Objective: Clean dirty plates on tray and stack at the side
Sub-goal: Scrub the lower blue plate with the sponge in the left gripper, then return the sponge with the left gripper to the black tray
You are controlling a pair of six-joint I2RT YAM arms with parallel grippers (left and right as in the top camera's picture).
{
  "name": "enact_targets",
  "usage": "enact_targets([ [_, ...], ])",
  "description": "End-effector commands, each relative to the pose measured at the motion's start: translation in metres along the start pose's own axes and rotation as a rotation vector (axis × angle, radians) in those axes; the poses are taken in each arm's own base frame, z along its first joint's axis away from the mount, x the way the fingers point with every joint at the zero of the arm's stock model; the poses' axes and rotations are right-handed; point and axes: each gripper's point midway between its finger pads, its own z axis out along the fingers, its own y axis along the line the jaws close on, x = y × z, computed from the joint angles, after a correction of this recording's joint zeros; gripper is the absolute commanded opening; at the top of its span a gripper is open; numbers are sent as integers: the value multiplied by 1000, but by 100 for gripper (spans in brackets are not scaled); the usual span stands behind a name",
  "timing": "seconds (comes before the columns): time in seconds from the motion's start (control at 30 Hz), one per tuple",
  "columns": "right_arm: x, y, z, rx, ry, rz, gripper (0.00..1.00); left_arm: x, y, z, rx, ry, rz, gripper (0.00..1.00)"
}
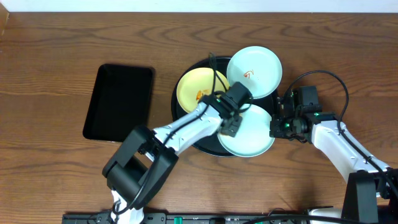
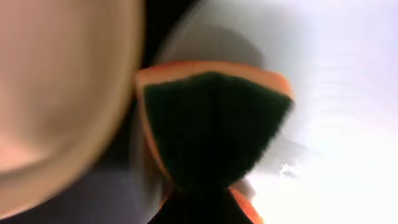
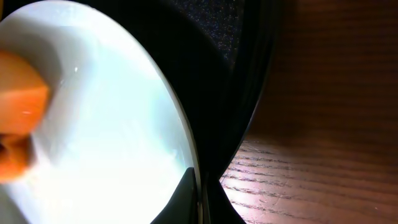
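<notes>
The round black tray [image 1: 186, 135] holds three plates. A pale yellow plate [image 1: 194, 86] with orange smears lies at its left. A mint-white plate [image 1: 254, 70] with a small orange smear lies at the back right. A second mint-white plate [image 1: 252, 137] lies at the front right. My left gripper [image 1: 231, 124] is shut on the green-and-orange sponge [image 2: 211, 124] and presses it on this front plate [image 2: 336, 93]. My right gripper [image 1: 273, 128] is shut on the rim of the same plate [image 3: 112, 137], at its right edge, beside the tray wall [image 3: 230, 81].
A smaller rectangular black tray [image 1: 119, 102] lies on the wooden table [image 1: 56, 74] to the left of the round tray. Cables loop above the right arm [image 1: 336, 143]. The left arm [image 1: 168, 140] reaches across the round tray's front.
</notes>
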Motion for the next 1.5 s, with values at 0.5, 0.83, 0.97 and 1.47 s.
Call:
enact_targets([
  [0.5,-5,2,-2,0,-10,3,1,-69,77,-157,-61,-351,-108,8],
  [0.83,-6,2,-3,0,-16,0,1,-44,184,-164,-12,-284,-288,7],
  [0.97,-14,1,-10,19,-55,-19,1,-37,214,-170,85,-306,-329,7],
  [1.47,-50,-3,-65,129,-275,-111,1,18,331,-99,20,-143,-559,8],
])
